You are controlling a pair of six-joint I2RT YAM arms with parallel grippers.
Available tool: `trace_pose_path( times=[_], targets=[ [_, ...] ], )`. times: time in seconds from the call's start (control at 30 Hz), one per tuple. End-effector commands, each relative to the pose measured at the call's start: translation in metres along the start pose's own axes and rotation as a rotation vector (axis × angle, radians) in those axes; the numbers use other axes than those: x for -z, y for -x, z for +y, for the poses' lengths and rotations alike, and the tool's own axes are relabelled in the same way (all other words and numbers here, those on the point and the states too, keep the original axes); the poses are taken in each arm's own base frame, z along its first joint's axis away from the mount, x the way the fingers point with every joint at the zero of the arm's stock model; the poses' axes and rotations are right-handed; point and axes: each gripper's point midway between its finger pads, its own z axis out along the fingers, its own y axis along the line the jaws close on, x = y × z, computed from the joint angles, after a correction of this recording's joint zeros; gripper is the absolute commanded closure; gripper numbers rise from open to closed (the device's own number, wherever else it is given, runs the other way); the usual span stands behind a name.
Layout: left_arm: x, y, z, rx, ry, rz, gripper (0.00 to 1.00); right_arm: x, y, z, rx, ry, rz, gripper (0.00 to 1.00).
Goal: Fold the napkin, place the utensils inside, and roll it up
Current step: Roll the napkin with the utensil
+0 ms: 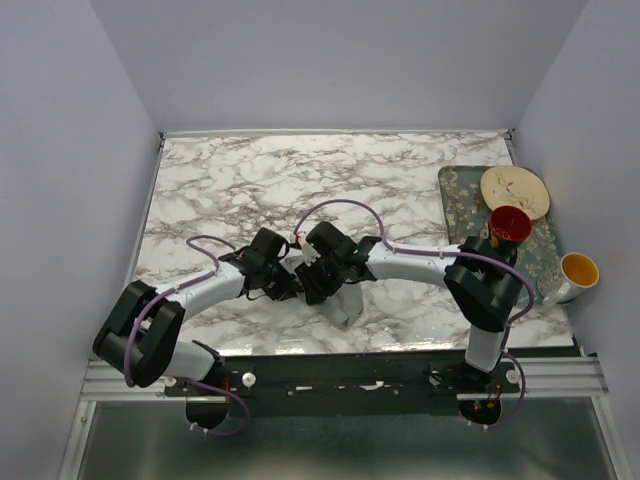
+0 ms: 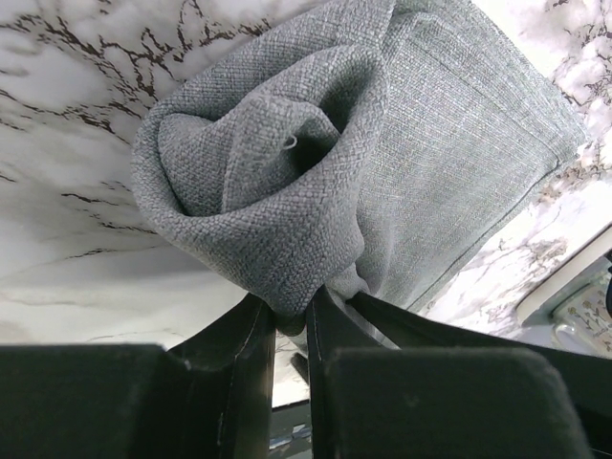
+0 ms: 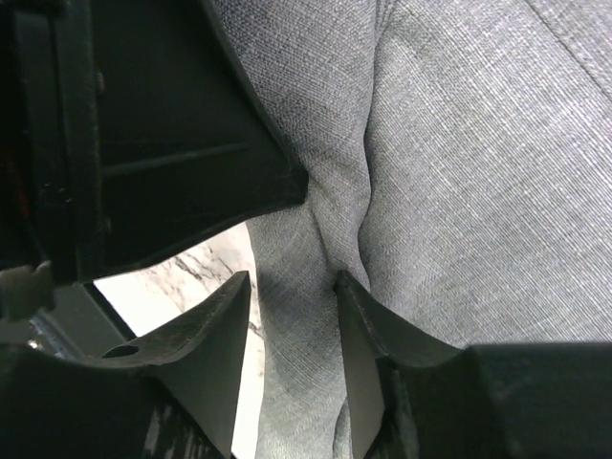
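The grey-green napkin (image 1: 348, 305) is bunched into a loose roll near the table's front edge, between the two arms. In the left wrist view the napkin (image 2: 316, 163) curls into a spiral, and my left gripper (image 2: 292, 311) is shut on a pinch of its lower edge. My right gripper (image 3: 292, 287) straddles a ridge of the napkin (image 3: 459, 191). Its right finger (image 3: 359, 316) touches the cloth, while marble shows beside the left finger. From above, the left gripper (image 1: 288, 285) and right gripper (image 1: 318, 290) almost touch. No utensils show in any view.
A floral-patterned tray (image 1: 455, 190) lies at the right edge of the marble table (image 1: 250, 180). It carries a cream plate (image 1: 515, 190) and a red cup (image 1: 510, 223). A white mug with a yellow inside (image 1: 572, 275) stands by the tray's near corner.
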Motion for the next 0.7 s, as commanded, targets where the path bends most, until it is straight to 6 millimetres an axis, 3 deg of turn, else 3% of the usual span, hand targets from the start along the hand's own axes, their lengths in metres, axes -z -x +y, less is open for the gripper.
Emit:
trace_pose_path(
  times=[0.0, 0.13, 0.33, 0.43, 0.47, 0.57, 0.67],
  targets=[
    [0.007, -0.003, -0.002, 0.011, -0.008, 0.009, 0.89, -0.020, -0.026, -0.012, 0.011, -0.078, 0.051, 0.46],
    [0.012, -0.005, -0.008, 0.021, -0.036, 0.014, 0.88, -0.031, -0.036, -0.018, 0.027, -0.151, 0.050, 0.44],
    [0.019, -0.008, -0.014, 0.019, -0.072, 0.029, 0.87, -0.035, -0.047, -0.039, -0.013, -0.275, 0.053, 0.64],
    [0.027, -0.004, -0.019, 0.002, -0.100, 0.000, 0.76, -0.036, -0.049, -0.035, -0.021, -0.250, 0.049, 0.76],
    [0.029, -0.002, -0.019, -0.018, -0.104, -0.017, 0.66, -0.037, -0.051, -0.026, -0.023, -0.196, 0.053, 0.84],
    [0.041, 0.010, -0.022, -0.059, -0.115, -0.092, 0.50, -0.030, -0.048, -0.011, -0.025, -0.104, 0.028, 0.95],
    [0.048, 0.016, -0.024, -0.071, -0.134, -0.121, 0.43, -0.024, -0.045, 0.007, -0.050, 0.039, 0.015, 1.00]
  ],
)
